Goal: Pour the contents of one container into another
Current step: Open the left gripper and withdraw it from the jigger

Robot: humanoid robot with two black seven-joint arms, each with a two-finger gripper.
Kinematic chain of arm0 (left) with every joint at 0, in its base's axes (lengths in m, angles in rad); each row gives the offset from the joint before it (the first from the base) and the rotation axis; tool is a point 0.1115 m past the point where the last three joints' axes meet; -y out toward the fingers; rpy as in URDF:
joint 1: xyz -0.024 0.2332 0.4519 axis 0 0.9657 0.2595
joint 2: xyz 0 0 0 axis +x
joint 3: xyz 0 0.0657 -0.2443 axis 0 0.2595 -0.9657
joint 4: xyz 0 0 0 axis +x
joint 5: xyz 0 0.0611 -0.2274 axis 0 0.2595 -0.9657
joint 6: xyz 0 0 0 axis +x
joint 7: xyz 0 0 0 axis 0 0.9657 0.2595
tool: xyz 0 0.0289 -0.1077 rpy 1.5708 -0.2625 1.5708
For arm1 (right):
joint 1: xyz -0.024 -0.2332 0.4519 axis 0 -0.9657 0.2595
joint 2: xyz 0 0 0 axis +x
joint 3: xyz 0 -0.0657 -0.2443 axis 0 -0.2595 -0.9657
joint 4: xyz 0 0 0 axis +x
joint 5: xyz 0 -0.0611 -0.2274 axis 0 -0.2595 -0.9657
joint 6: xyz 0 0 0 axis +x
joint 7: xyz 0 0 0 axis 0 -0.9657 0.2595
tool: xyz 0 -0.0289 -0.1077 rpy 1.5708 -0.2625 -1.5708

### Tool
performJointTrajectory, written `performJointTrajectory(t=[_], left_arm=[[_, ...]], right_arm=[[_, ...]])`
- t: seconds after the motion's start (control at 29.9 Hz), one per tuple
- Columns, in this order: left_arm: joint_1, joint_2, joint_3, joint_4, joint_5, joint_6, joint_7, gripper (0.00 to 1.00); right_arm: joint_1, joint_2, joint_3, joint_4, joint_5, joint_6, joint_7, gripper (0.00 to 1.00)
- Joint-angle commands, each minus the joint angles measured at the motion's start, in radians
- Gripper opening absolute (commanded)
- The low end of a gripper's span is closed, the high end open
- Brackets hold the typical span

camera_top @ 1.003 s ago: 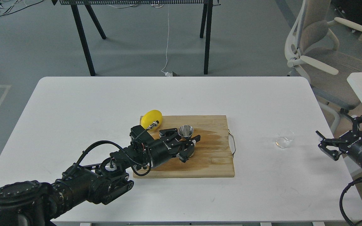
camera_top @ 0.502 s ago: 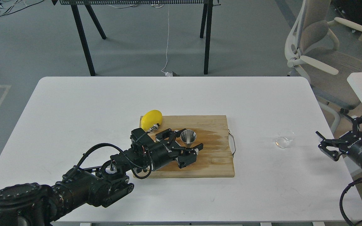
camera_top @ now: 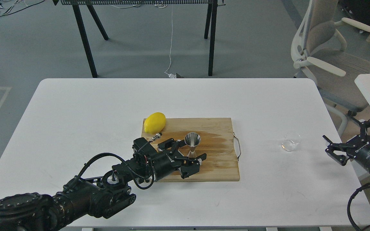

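Note:
The steel jigger (camera_top: 192, 142) stands upright on the wooden cutting board (camera_top: 217, 163), near its middle. My left gripper (camera_top: 191, 150) is open, low over the board; its fingertips lie on either side of the jigger's foot, and I cannot tell whether they touch it. Off the board to the right, the small clear glass cup (camera_top: 291, 141) rests on the white table (camera_top: 75, 106). My right gripper (camera_top: 345, 133) is open at the table's right edge, right of the cup and apart from it.
A yellow lemon (camera_top: 154, 122) lies on the board's far left corner, just beyond my left wrist. The board has a metal handle (camera_top: 238, 147) on its right end. An office chair (camera_top: 326, 57) stands past the table's far right corner.
My left gripper drew back toward me along the board, and the jigger shifted slightly nearer and to the right with it. The right gripper and the cup stayed put.

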Motion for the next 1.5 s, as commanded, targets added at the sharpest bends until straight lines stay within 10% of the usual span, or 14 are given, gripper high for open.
performJointTrajectory(t=[0.0, 1.17, 1.47], left_arm=[[0.0, 0.0, -0.001, 0.0, 0.0, 0.0, 0.0, 0.94], [0.057, 0.087, -0.019, -0.029, -0.006, 0.0, 0.0, 0.94], [0.071, 0.354, -0.054, -0.345, -0.11, 0.0, 0.0, 0.94]], right_arm=[[0.0, 0.003, 0.0, 0.0, 0.0, 0.0, 0.0, 1.0], [-0.008, 0.004, 0.001, -0.002, 0.0, 0.0, 0.0, 1.0], [-0.009, 0.001, 0.013, -0.003, 0.001, 0.0, 0.003, 1.0]])
